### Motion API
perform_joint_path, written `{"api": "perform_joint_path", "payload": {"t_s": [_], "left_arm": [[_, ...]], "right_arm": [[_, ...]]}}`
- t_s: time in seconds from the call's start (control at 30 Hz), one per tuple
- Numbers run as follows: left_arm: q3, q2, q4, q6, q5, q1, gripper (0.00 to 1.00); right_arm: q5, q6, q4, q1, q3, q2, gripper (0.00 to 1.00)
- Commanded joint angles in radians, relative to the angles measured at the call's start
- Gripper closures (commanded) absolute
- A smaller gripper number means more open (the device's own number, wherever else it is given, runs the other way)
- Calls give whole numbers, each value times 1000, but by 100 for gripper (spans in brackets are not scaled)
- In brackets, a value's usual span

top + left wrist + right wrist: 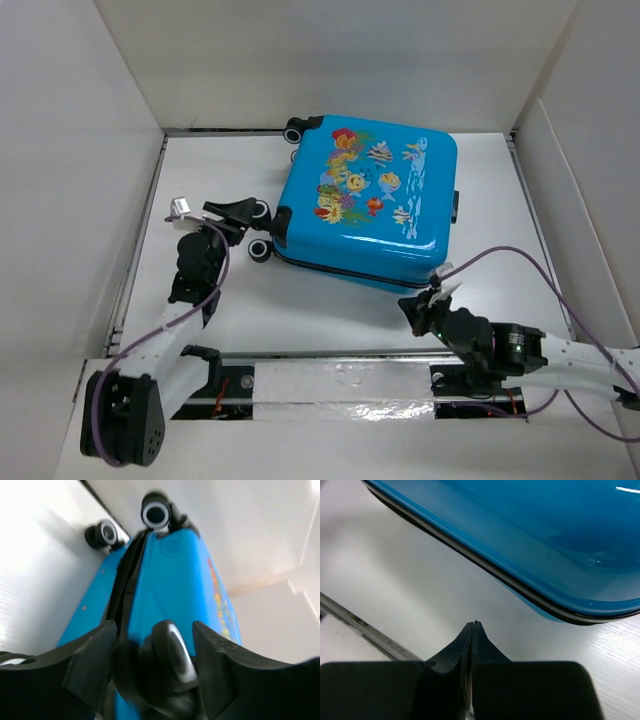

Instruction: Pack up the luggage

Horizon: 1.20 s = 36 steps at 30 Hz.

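The luggage, a bright-blue hard-shell suitcase with a fish print, lies flat and closed on the white table, print side up. It also shows in the left wrist view and the right wrist view. My left gripper is at its left side. In the left wrist view the gripper is open with a black wheel between its fingers, close to both. My right gripper is shut and empty just off the suitcase's near right corner; the right wrist view shows it above bare table.
White walls enclose the table on the left, back and right. A metal rail and a foil-taped strip run along the near edge. Other wheels stick out at the suitcase's far left corner and near left corner.
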Motion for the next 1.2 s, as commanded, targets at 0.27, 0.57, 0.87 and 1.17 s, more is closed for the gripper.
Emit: {"api": "perform_joint_path", "payload": {"t_s": [0.27, 0.57, 0.87, 1.17], "left_arm": [[-106, -457, -273, 83, -69, 8, 100], [25, -264, -331, 155, 20, -10, 30], [-20, -203, -195, 100, 92, -10, 11], [13, 12, 86, -24, 157, -10, 13]], "right_arm": [[-340, -432, 380, -281, 146, 272, 100], [-579, -415, 279, -480, 215, 163, 100], [-211, -184, -24, -480, 104, -238, 84], [-171, -202, 52, -480, 140, 4, 78]]}}
